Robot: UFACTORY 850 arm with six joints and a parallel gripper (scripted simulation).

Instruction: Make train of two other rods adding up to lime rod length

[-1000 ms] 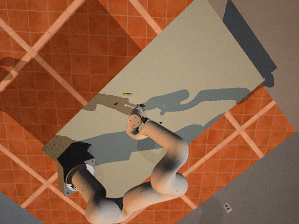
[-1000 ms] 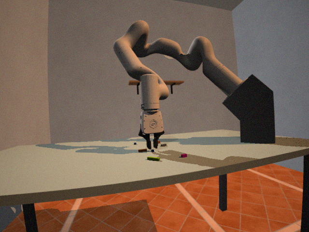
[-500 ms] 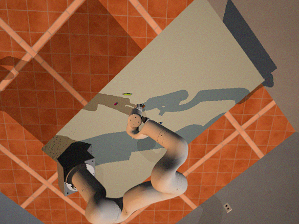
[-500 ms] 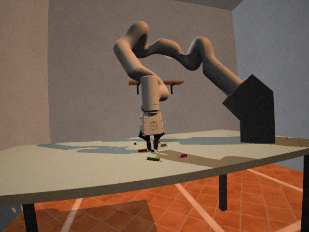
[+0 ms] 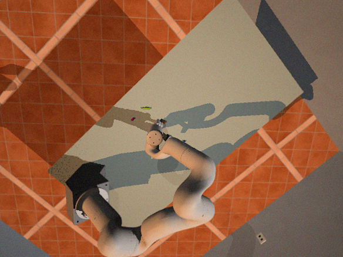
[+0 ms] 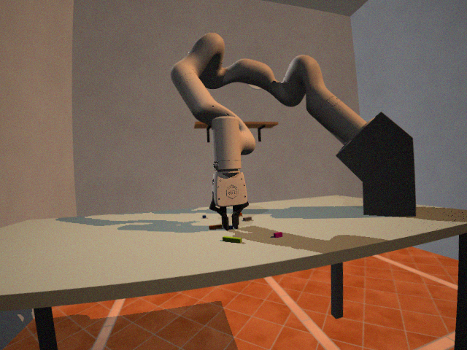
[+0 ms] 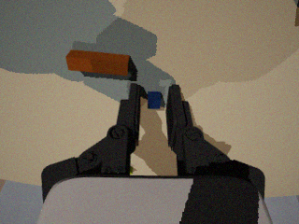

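Terracotta floor tiles surround a pale beige rectangular table (image 5: pixel 231 52) that carries the arm's dark pedestal (image 6: pixel 392 188) and several short coloured rods. Pointing straight down at the table, the black two-fingered pincer (image 6: pixel 230 221) has its fingertips close to the surface; the jaws stand narrow but not closed. In the wrist view a small blue cube-like rod (image 7: pixel 155 100) sits in the gap at the fingertips, and whether the fingers touch it cannot be told. A short orange rectangular rod (image 7: pixel 99 63) lies flat just beyond and to the left of the pincer in that view, apart from the blue rod. In the exterior view the flat lime-green rod (image 6: pixel 231 239) lies nearer the camera, a small magenta rod (image 6: pixel 278 234) to its right, and a short grey rod (image 6: pixel 246 218) just behind the pincer.
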